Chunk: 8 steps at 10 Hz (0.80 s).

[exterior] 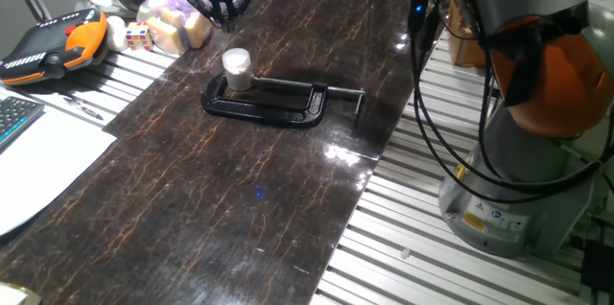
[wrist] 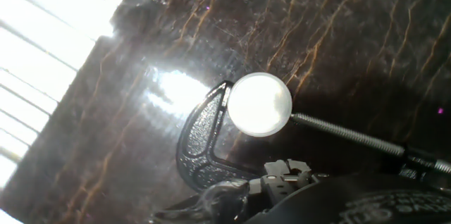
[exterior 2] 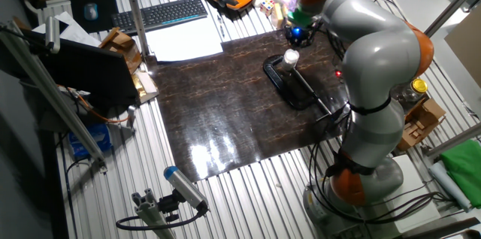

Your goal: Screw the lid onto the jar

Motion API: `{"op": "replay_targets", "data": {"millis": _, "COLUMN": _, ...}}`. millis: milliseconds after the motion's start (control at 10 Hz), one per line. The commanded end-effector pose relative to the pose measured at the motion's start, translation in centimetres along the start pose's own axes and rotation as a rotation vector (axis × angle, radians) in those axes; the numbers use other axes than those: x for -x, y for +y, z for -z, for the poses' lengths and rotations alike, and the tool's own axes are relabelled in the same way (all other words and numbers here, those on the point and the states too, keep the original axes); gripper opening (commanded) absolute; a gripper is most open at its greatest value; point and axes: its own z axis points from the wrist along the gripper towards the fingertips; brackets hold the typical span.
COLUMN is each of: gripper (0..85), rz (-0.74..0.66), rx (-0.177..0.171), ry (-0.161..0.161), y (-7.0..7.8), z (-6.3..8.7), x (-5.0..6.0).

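Note:
The small whitish jar (exterior: 237, 79) stands upright in the mouth of a black C-clamp (exterior: 273, 104) on the dark table. The round pale lid (exterior: 236, 58) sits on top of it, and in the hand view the lid (wrist: 259, 104) is a bright disc that hides the jar beneath. My gripper (exterior: 227, 19) hangs above the table beyond the jar, clear of it and touching nothing. Its fingers come together to a point with nothing between them. In the hand view the fingertips (wrist: 273, 170) and part of the gripper's dark body show, at the bottom edge. From the other fixed view the jar (exterior 2: 290, 58) is just in front of the gripper (exterior 2: 299, 37).
The clamp's screw rod (wrist: 352, 136) runs out to the right of the jar. Foam blocks and a Rubik's cube lie at the table's far left edge beside an orange pendant (exterior: 58, 46). Cables and the arm's base (exterior: 518, 180) stand at the right.

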Motion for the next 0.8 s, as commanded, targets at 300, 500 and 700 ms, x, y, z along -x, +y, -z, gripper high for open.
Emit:
{"op": "replay_targets", "data": {"millis": 300, "gripper": 0.7, "rz": 0.673, "rx": 0.033, "ry": -0.002, "y": -0.05, "z": 0.02, "x": 0.13}}
{"op": "replay_targets", "data": {"millis": 500, "gripper": 0.7, "rz": 0.719, "rx": 0.028, "ry": -0.006, "y": -0.1, "z": 0.06, "x": 0.35}}
{"op": "replay_targets", "data": {"millis": 700, "gripper": 0.7, "rz": 0.742, "rx": 0.034, "ry": -0.002, "y": -0.14, "z": 0.1, "x": 0.58}}
